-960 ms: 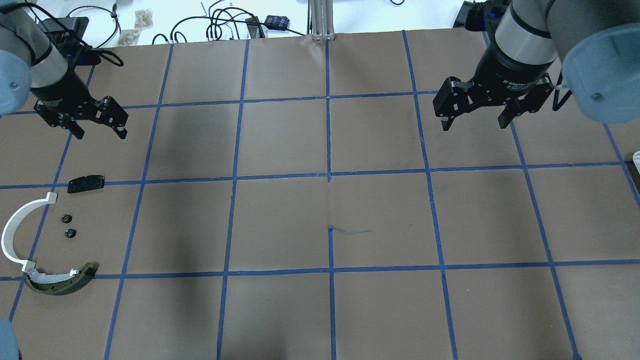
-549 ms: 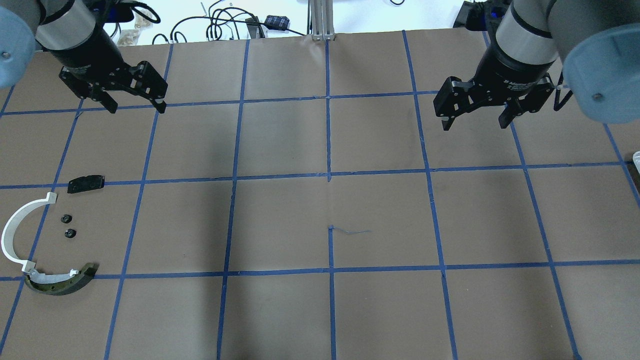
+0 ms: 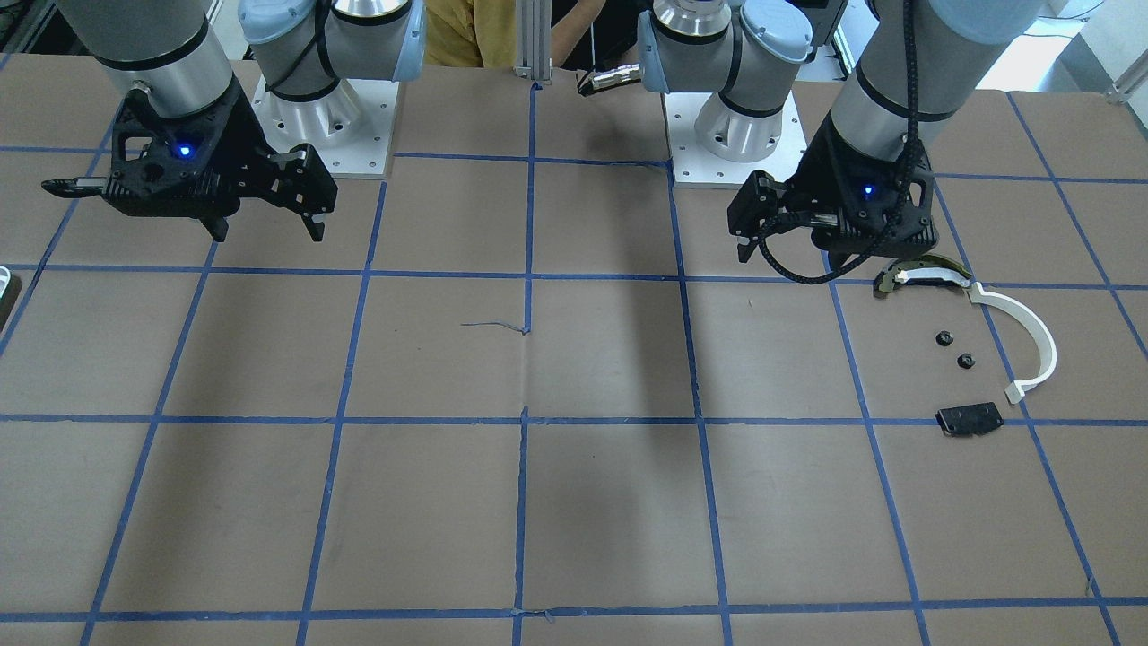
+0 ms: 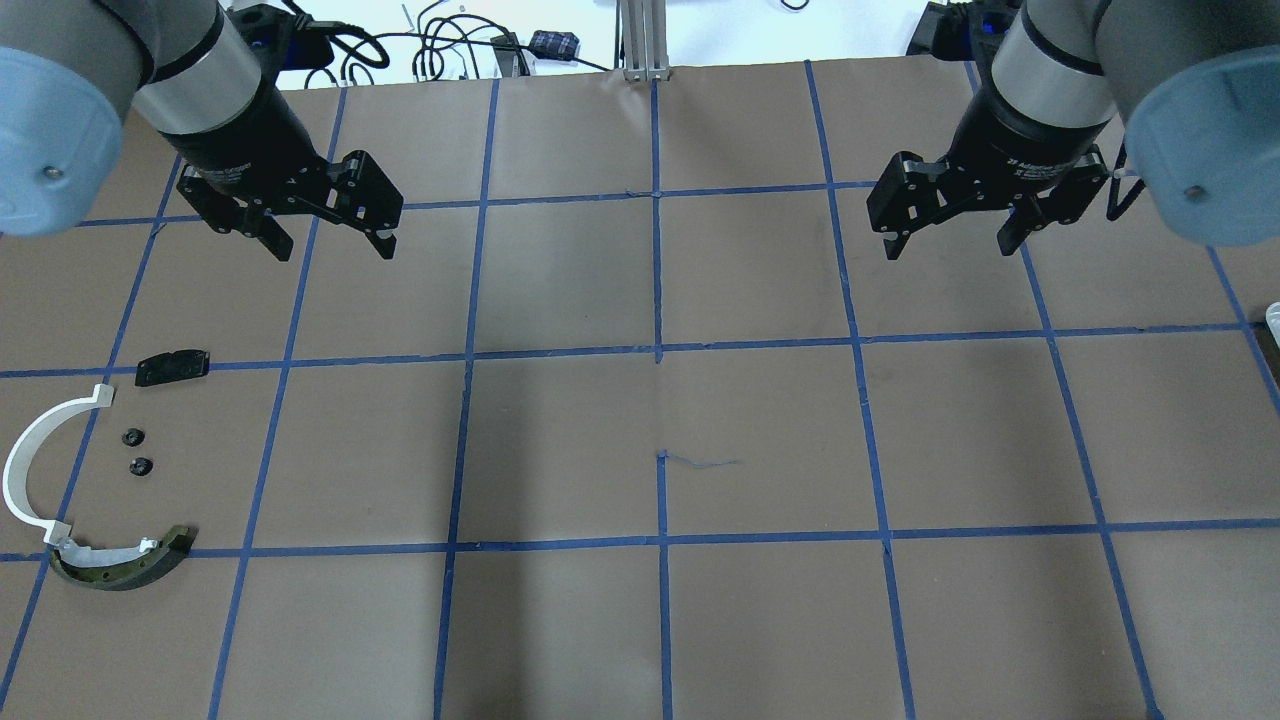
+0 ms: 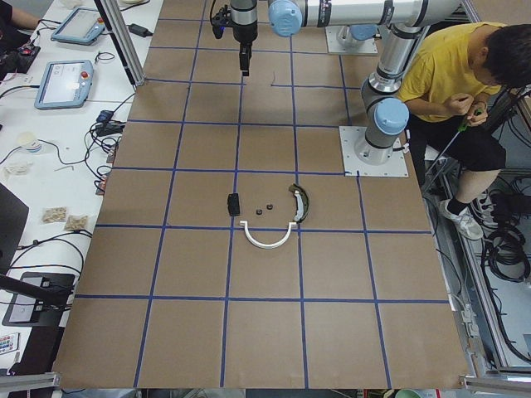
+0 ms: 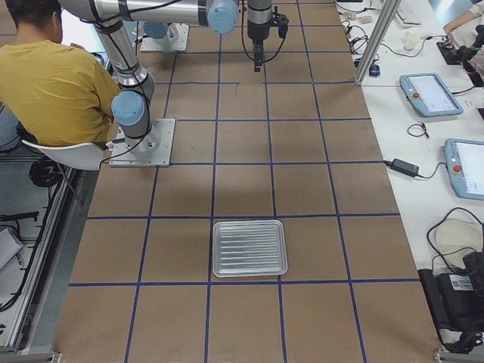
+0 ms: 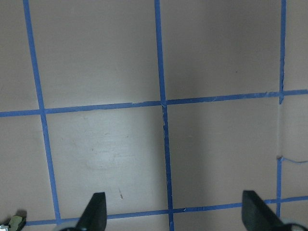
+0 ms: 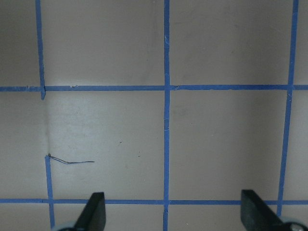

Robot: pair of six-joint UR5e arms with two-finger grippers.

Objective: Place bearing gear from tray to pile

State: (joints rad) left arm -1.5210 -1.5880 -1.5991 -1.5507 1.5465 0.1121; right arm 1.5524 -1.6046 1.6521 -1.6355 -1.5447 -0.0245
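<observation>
The pile lies at the table's left edge: a white arc strip (image 4: 28, 470), an olive-and-black curved piece (image 4: 125, 568), a flat black plate (image 4: 172, 366) and two small black bearing gears (image 4: 132, 437) (image 4: 141, 466). It also shows in the front-facing view (image 3: 965, 361). The tray (image 6: 249, 248) lies far to the right, with nothing visible in it; only its corner (image 4: 1273, 318) shows overhead. My left gripper (image 4: 335, 250) is open and empty, high above the table, beyond and to the right of the pile. My right gripper (image 4: 948, 252) is open and empty over the far right.
Brown paper with a blue tape grid (image 4: 658, 350) covers the table. Cables and small boxes (image 4: 450, 50) lie beyond the far edge. A person in a yellow shirt (image 5: 465, 75) sits behind the robot bases. Tablets (image 6: 431, 94) rest on a side bench.
My left arm has swung from the far left edge rightward toward the middle, gripper still open and empty. The right arm and the pile have not moved.
</observation>
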